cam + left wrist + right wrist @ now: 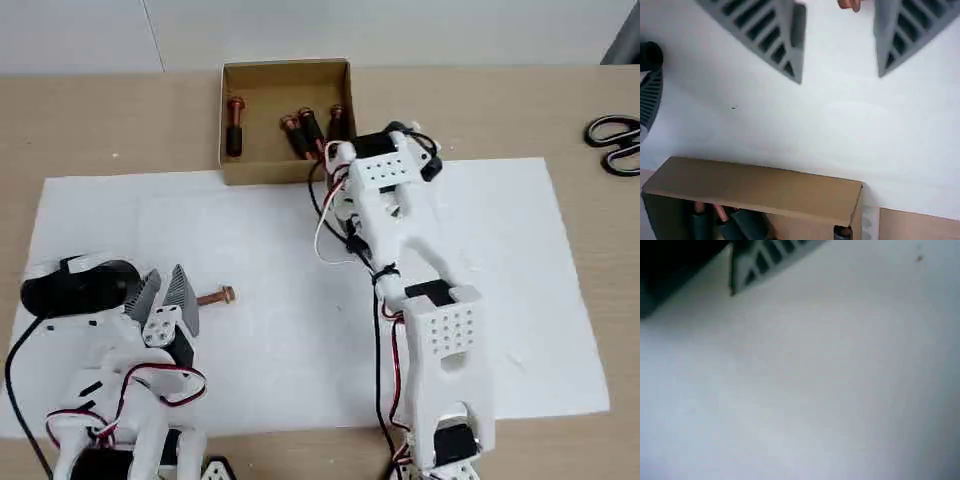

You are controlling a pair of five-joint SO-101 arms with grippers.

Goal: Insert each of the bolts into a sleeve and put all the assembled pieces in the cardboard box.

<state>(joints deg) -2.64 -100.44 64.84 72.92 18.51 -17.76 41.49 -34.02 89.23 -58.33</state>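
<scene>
White paper (280,330) holds a bolt (217,296) beside the left gripper (167,272).

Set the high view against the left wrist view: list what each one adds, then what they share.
High view adds the scissors off the white paper, the other arm stretched to the cardboard box, and the full length of the loose bolt. Left wrist view adds little: a dark speck on the paper and a dark ribbed part I cannot identify. Shared: the open left claw, the bolt, the paper, the box, the sleeved pieces inside.
</scene>
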